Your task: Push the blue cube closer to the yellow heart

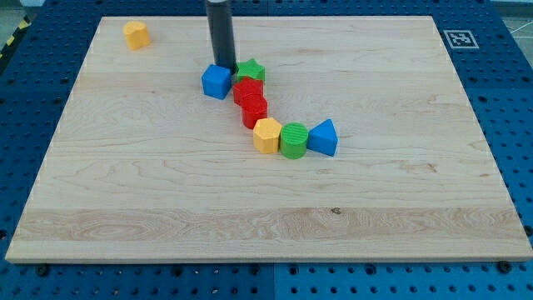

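Just below my tip [223, 65], a bare tool holding nothing, sits the blue cube [216, 82], touching.

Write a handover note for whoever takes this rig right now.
My tip: at the blue cube's top edge, touching or nearly so.
Blue cube: left end of the block chain, beside the green star and red blocks.
Yellow heart: alone at the board's top-left corner.
Done: nothing evident; cube and heart are far apart.
Left: get my tip to the cube's lower right, push it up-left toward the heart.
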Robot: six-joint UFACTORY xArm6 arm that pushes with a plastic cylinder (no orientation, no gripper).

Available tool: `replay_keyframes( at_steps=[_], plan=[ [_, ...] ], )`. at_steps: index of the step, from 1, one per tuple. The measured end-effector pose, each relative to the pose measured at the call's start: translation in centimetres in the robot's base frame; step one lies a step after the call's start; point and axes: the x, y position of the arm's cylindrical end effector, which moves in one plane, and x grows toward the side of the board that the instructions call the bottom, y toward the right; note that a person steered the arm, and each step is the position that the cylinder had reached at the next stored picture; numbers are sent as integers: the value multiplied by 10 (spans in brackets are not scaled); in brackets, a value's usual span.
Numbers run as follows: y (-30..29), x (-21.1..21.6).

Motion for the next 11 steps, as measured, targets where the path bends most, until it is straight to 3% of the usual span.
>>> replay_keyframes(
  at_steps=[1,3,5,6,9,11],
  plan=[
    [0,3],
    [4,88],
    [2,136],
    [-11,124],
    [-49,23],
    [-90,-20]
  ],
)
